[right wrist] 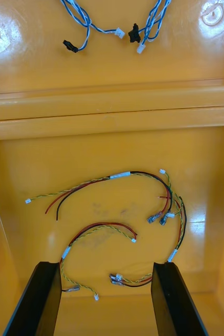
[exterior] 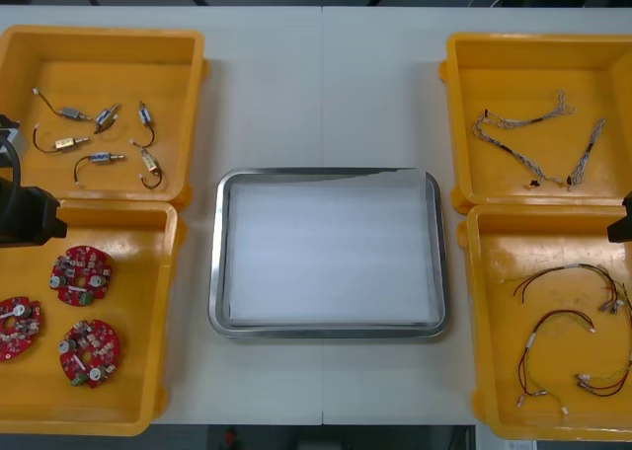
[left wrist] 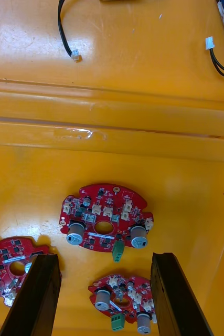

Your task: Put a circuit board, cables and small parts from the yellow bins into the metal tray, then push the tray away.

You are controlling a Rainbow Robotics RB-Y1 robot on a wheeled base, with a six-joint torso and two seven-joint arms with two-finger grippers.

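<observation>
- The left claw (left wrist: 105,258) is held pointing down over the near left yellow bin (exterior: 148,371), its fingers spread with nothing gripped. Round red circuit boards (left wrist: 105,223) are seen between and just beyond its fingertips.
- The metal tray (exterior: 219,262), white inside, is set on the tabletop (exterior: 326,85) between the two claws.
- The right claw (right wrist: 105,265) is held over the near right yellow bin (exterior: 484,302), also spread with nothing gripped. Red and yellow cables (right wrist: 106,224) are strewn between and beyond its fingers.

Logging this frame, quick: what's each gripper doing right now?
Left gripper: open, holding nothing, over circuit boards.
Right gripper: open, holding nothing, over red and yellow cables.
</observation>
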